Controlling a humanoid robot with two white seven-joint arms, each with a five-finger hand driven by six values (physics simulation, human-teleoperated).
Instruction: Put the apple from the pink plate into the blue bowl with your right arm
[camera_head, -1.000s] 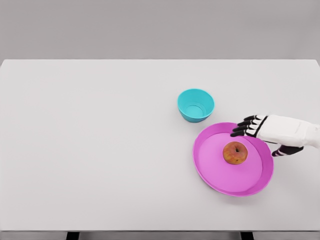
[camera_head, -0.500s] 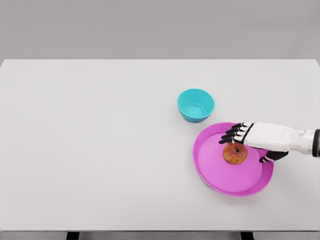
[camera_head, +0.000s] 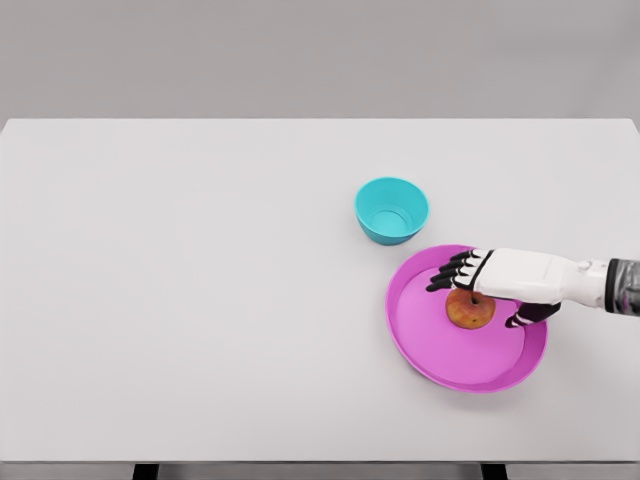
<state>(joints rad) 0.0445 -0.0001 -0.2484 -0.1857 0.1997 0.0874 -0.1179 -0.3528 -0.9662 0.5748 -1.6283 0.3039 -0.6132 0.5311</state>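
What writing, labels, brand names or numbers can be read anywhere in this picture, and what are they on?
None. No words, numbers or signs show anywhere in the head view: the apple, pink plate, blue bowl, white table and right hand are all plain, unmarked surfaces.
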